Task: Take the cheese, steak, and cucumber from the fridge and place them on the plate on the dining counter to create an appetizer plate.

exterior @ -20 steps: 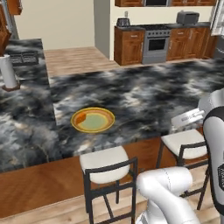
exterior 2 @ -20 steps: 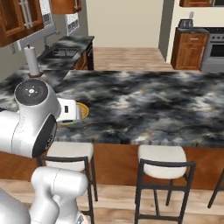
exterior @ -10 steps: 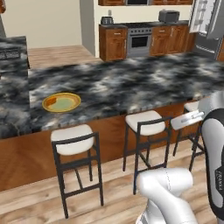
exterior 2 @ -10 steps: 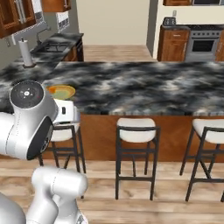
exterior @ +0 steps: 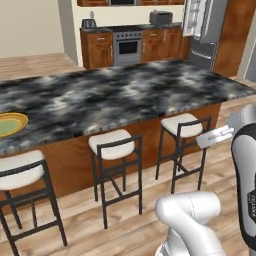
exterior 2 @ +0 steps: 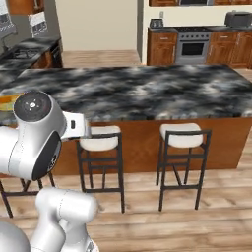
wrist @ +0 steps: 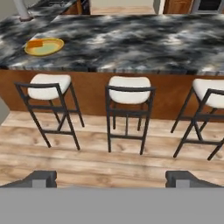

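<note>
Far beyond the spread, empty tool (wrist: pixel 111 178), the cheese (wrist: pixel 36 43) sits on the plate (wrist: pixel 49 48) atop the dining counter (wrist: pixel 131 39).

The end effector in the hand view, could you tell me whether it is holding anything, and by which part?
Nothing is held. The end effector is open, with bare floor showing between its fingertips. The cheese lies on the plate.
</note>
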